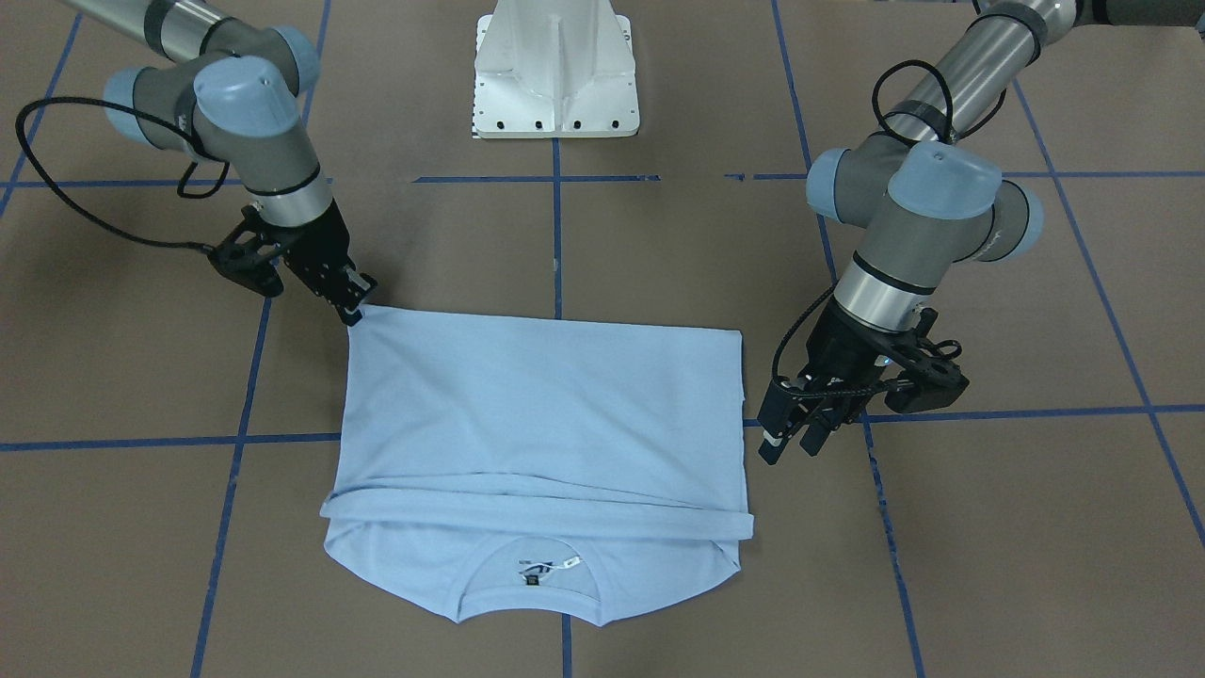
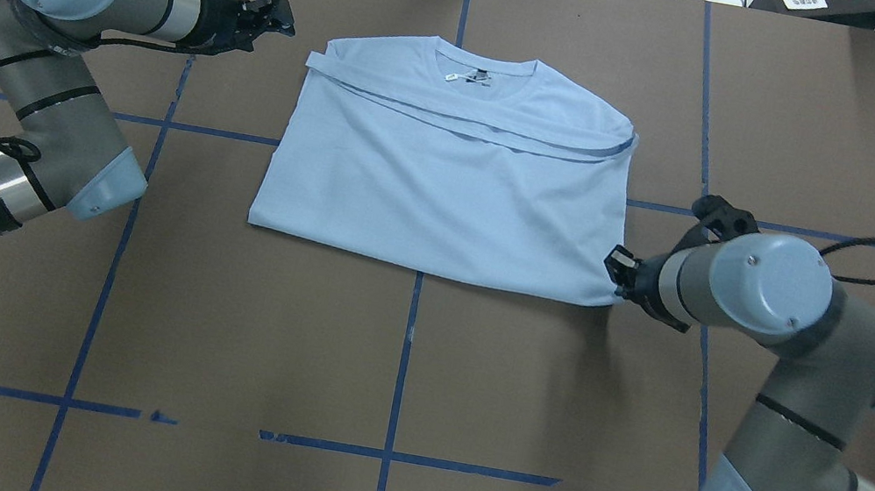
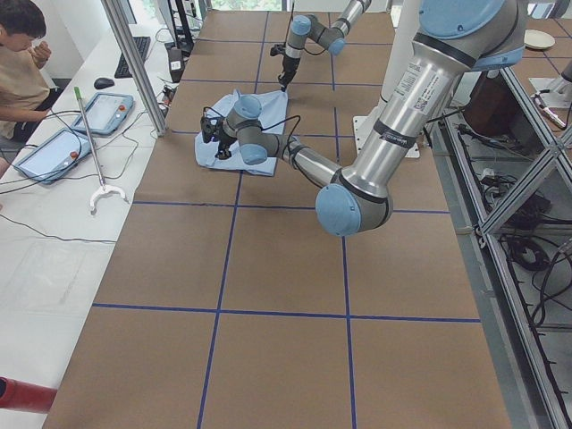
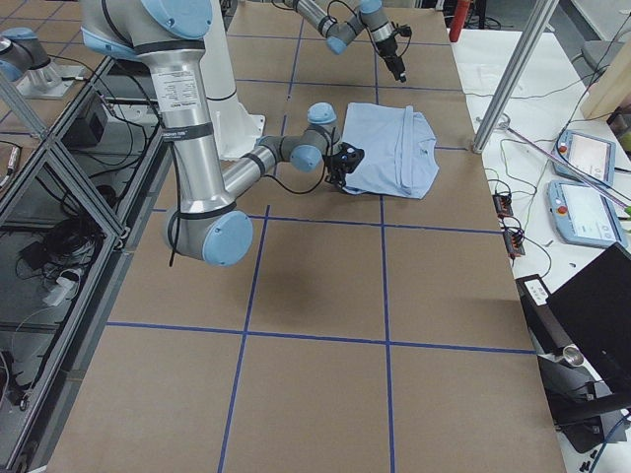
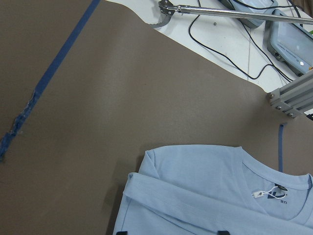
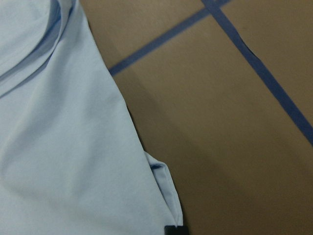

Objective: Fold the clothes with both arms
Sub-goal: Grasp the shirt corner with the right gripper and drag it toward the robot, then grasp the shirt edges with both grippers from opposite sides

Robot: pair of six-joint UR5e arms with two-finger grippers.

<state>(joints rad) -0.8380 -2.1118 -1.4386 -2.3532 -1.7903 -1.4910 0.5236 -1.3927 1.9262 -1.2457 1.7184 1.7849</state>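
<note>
The light blue T-shirt (image 1: 546,405) lies folded flat on the brown table, with its collar and neck label (image 2: 466,75) at the far edge in the overhead view (image 2: 447,185). A folded band of fabric runs across it below the collar. My right gripper (image 1: 354,311) is low at the shirt's near right corner (image 2: 618,274). In the right wrist view (image 6: 168,230) it looks shut on that corner of the shirt (image 6: 58,147). My left gripper (image 1: 793,443) is open and empty. It hovers beside the shirt's far left edge (image 2: 284,20), apart from the cloth (image 5: 205,186).
The white pedestal base (image 1: 555,85) stands behind the shirt on the robot's side. Blue tape lines (image 2: 402,364) cross the table. In the exterior left view, an operator (image 3: 22,54) sits at a side bench with pendants, cables and a grabber stick (image 3: 89,152).
</note>
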